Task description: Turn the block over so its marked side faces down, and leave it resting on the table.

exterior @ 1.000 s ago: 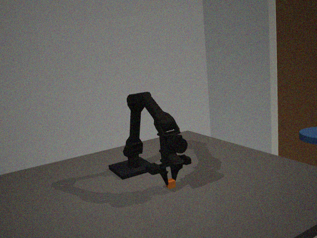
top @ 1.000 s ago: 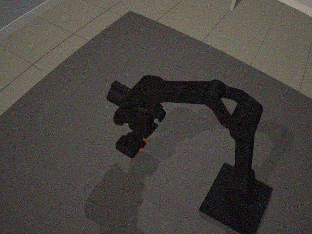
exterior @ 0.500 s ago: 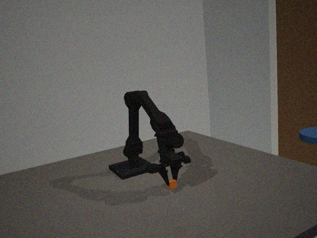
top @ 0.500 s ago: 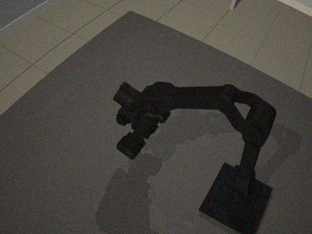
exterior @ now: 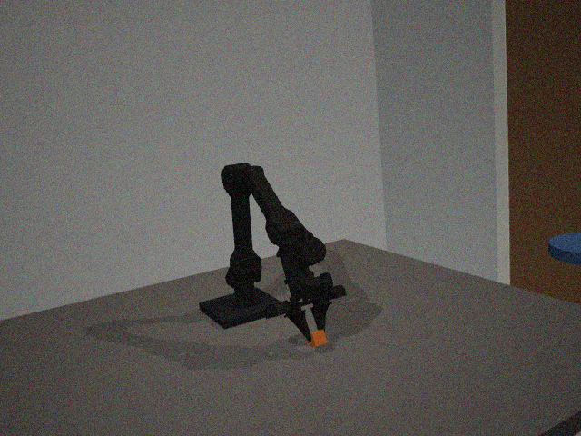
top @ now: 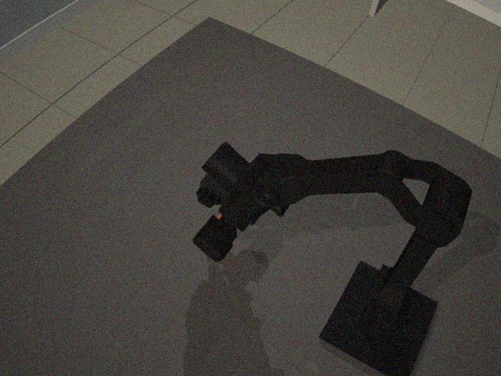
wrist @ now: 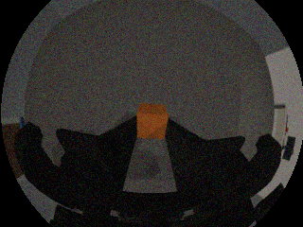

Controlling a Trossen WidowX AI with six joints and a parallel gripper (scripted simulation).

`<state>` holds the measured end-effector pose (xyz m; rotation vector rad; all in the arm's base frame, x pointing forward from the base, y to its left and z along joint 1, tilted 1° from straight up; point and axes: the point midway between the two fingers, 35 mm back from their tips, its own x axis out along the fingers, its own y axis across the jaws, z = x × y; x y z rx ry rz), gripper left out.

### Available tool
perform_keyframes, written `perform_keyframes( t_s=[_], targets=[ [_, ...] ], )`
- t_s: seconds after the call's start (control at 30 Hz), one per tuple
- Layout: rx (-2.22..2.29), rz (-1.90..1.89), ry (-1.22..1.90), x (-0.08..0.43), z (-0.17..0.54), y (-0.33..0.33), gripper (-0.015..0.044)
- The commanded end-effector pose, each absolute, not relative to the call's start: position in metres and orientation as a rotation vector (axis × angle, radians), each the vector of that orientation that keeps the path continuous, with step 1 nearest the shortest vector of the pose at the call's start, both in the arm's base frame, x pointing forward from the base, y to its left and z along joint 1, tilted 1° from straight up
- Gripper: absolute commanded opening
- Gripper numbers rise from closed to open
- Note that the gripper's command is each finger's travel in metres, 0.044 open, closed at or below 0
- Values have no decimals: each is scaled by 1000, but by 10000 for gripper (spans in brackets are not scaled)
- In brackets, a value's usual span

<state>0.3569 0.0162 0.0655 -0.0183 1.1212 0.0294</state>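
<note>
An orange block (top: 218,216) (exterior: 319,338) (wrist: 151,124) is held between the fingertips of my black gripper (exterior: 317,334) (wrist: 151,122). The gripper is shut on it, one finger on each side. In the exterior view the block looks tilted and a little above the table (exterior: 163,394) (top: 101,182), with a shadow close by; the exact gap cannot be told. In the top view only a small orange patch shows, as the gripper hides the rest. No marked side can be made out on the faces that show.
The arm's dark base plate (top: 380,319) (exterior: 234,312) stands on the table. The arm arches from it to the gripper. A grey wall (exterior: 163,141) rises behind the table, and a blue round object (exterior: 567,246) is beyond it at the far right in the exterior view.
</note>
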Motion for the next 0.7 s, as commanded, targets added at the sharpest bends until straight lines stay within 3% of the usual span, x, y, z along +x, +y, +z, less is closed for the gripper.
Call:
perform_keyframes(
  t_s=[0.0,0.67],
  targets=[
    [-18,27,1066,354,65,16,0],
    [-15,29,822,364,43,16,0]
  ],
)
